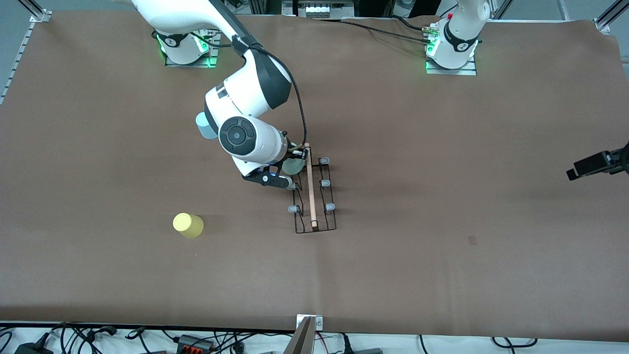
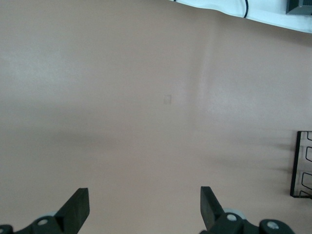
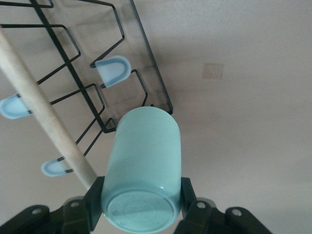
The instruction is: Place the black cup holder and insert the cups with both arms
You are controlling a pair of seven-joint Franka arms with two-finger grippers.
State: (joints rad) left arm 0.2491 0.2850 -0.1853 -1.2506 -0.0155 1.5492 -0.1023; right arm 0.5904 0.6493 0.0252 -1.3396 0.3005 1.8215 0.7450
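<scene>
Right wrist view showed the right gripper (image 3: 141, 207) clamped on the mint green cup (image 3: 144, 170), over the black cup holder (image 1: 314, 194) end farthest from the front camera. Yellow cup (image 1: 188, 225) and light blue cup (image 1: 204, 125) lay well apart toward the right arm's end. Left gripper (image 2: 145, 212) moved, fingers wide, over bare table (image 2: 146, 73).

The brown worktop (image 1: 442, 246) carries the black cup holder (image 1: 314, 216), a yellow cup (image 1: 188, 225) — and a light blue cup (image 1: 204, 126).
</scene>
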